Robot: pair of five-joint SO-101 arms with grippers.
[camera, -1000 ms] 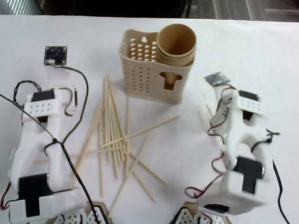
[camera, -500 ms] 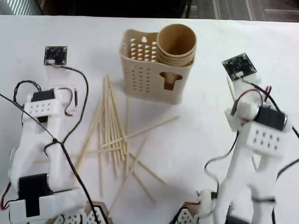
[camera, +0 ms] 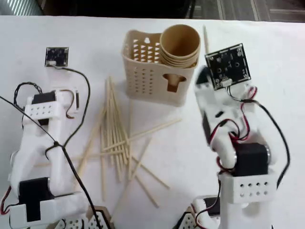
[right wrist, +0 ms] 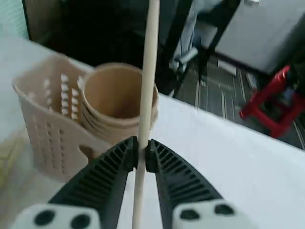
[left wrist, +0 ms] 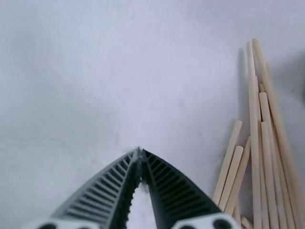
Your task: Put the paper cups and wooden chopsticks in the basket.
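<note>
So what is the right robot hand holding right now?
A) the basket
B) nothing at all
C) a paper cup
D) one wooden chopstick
D: in the right wrist view, the right gripper is shut on a single wooden chopstick, which stands up between its fingers in front of the basket.
</note>
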